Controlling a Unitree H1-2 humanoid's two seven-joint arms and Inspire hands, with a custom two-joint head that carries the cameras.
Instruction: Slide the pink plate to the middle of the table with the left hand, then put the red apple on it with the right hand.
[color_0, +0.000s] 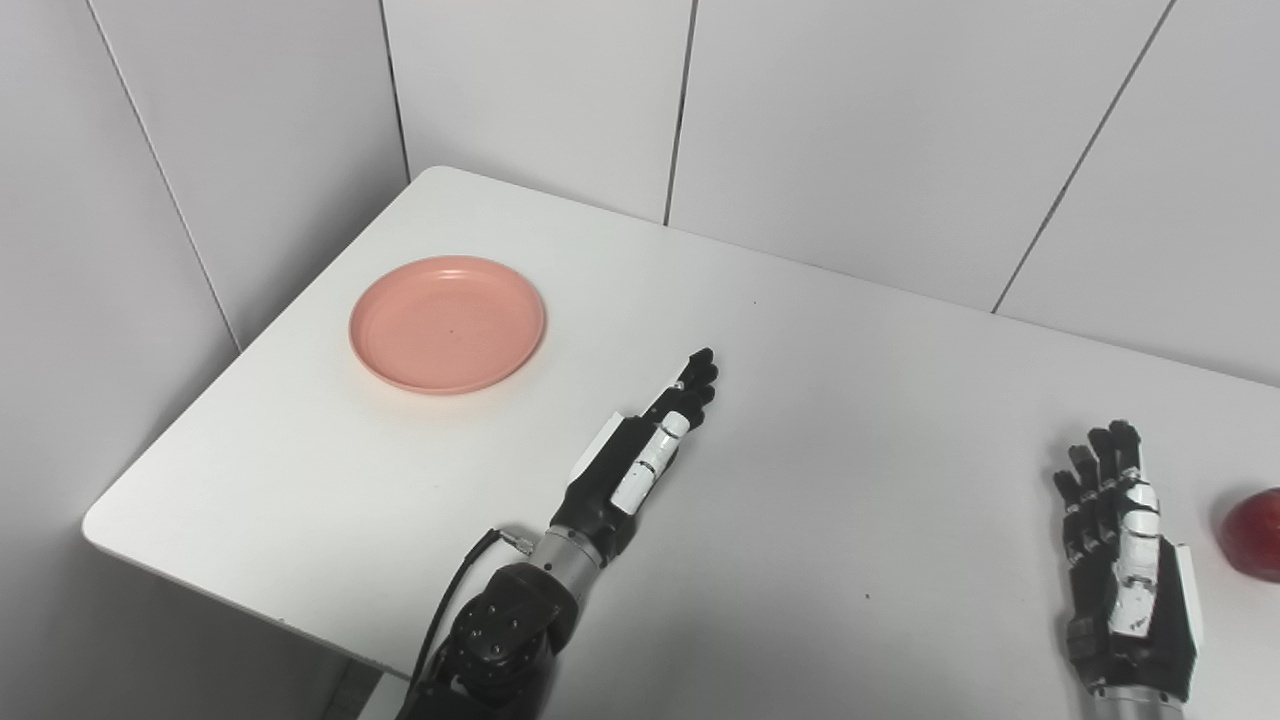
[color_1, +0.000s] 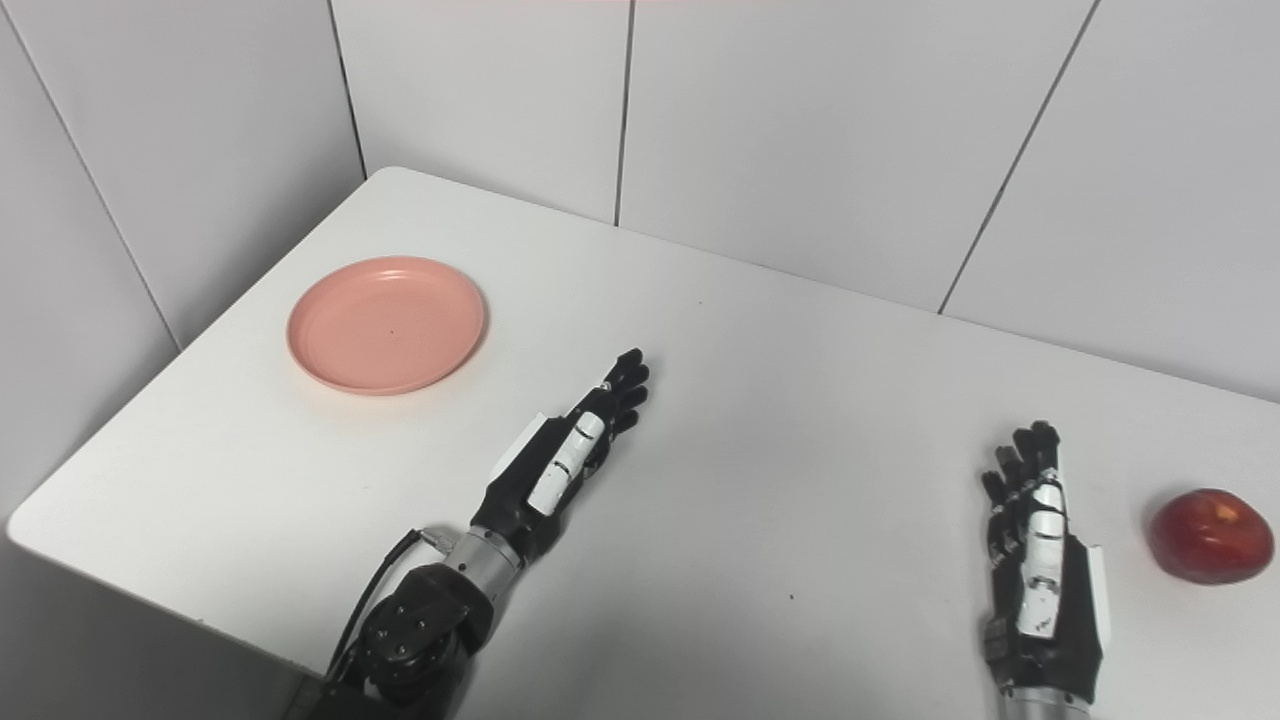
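It looked like a lab: a bare white table (color_0: 800, 420) stood boxed in by plain grey panel walls (color_0: 900, 120).

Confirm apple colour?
Red, with a small yellowish patch on top: apple. Right eye view shows it whole.

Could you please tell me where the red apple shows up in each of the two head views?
Left eye view: red apple cut by the right edge.
Right eye view: whole, lower right.
Shared landmark: it lies just beyond the right hand, on the outer side.
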